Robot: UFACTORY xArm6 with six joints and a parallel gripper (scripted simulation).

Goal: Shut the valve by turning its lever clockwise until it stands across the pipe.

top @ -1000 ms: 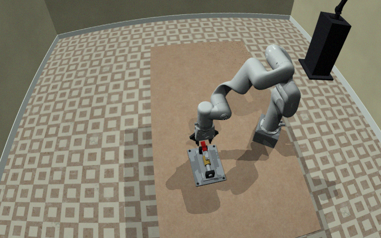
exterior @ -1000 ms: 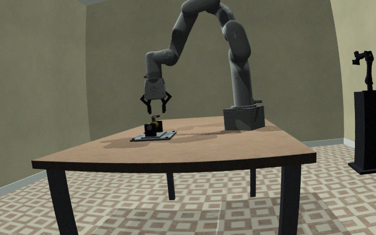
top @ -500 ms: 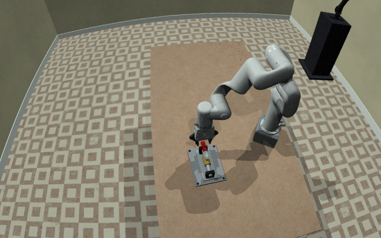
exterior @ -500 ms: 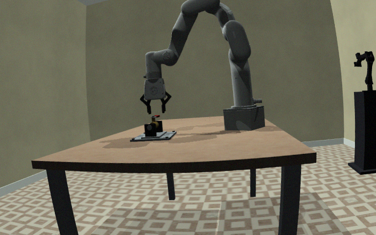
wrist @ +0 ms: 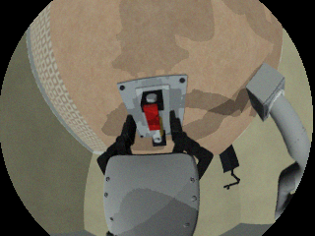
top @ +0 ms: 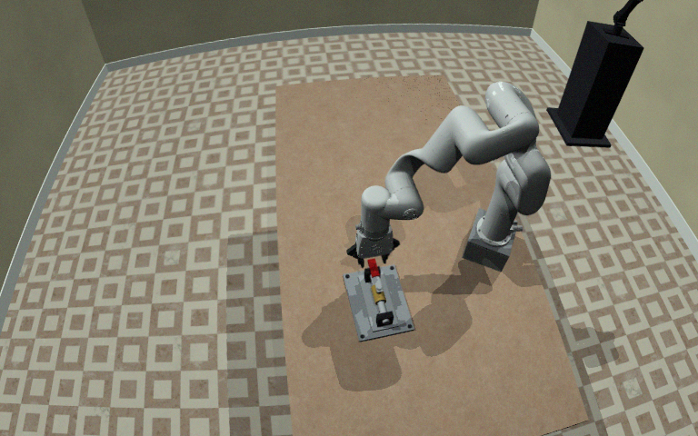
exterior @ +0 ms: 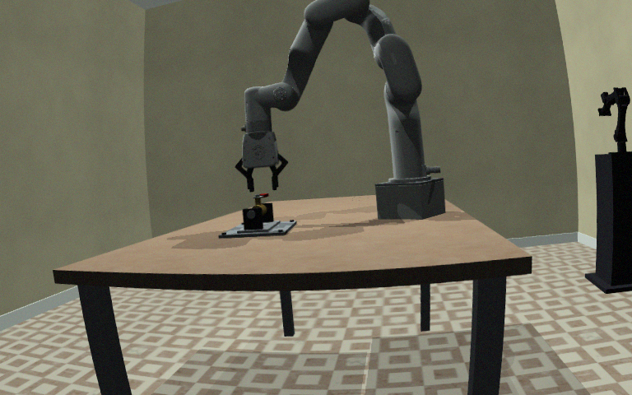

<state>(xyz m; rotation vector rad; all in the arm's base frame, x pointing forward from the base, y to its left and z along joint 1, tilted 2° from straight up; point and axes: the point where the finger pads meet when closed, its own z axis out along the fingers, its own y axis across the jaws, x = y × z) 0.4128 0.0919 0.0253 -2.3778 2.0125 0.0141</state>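
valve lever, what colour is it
Red; the lever shows best in the wrist view.

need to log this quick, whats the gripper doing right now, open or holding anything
Gripper: open, holding nothing, hanging just above the red lever of the valve, not touching it.

Colours we see around the valve

We note a red lever point(top: 373, 266) over a brass-yellow valve body point(top: 379, 296) on a grey base plate point(top: 354, 302), a tan table point(top: 329, 153) with dark legs point(exterior: 104, 340), a pale grey arm point(top: 463, 138) ending in black fingers point(exterior: 250, 182), a brown-and-cream squared floor point(top: 154, 205), olive walls point(exterior: 69, 116), and a black pedestal point(top: 596, 82).
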